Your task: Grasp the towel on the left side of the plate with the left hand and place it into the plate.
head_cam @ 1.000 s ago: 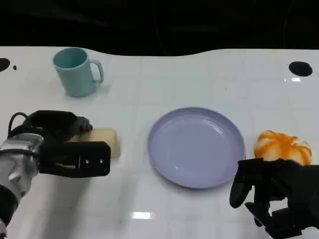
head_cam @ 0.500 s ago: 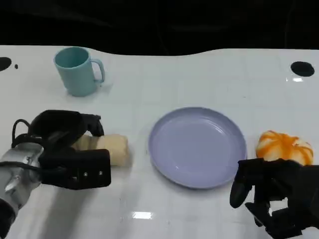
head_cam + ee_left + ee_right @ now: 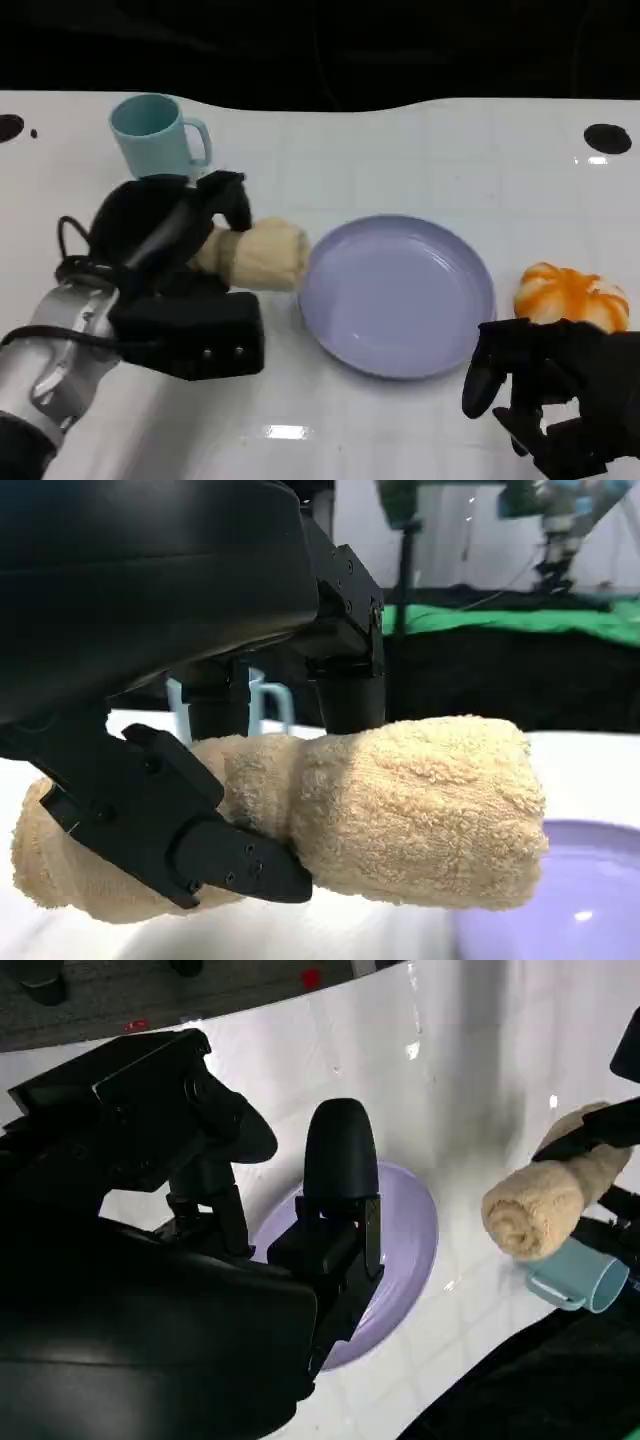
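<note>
A white table (image 3: 400, 150) seen from above. Near the centre sits a round lavender plate (image 3: 396, 296). At the plate's nine o'clock edge, a rolled beige towel (image 3: 262, 254) is gripped by the robot's left hand (image 3: 175, 235), black fingers wrapped around the roll's left half. The free end of the roll sits just at the plate's left rim. In the left wrist view the towel (image 3: 400, 825) is pinched between upper fingers (image 3: 345, 670) and a lower finger beneath it, with the plate's rim (image 3: 560, 900) just past the free end; the roll looks lifted off the table, though the gap is hard to judge.

At eleven o'clock from the plate, well apart, stands a light blue mug (image 3: 152, 135), upright, handle facing the plate. At the plate's three o'clock, just beside it, lies an orange-and-white striped bun (image 3: 568, 295). The right hand (image 3: 545, 385) rests at five o'clock from the plate, fingers curled loosely inward and holding nothing. Its wrist view shows its fingers (image 3: 340, 1175) above the plate (image 3: 405, 1250), with the towel (image 3: 550, 1195) and mug (image 3: 570, 1280) beyond.
</note>
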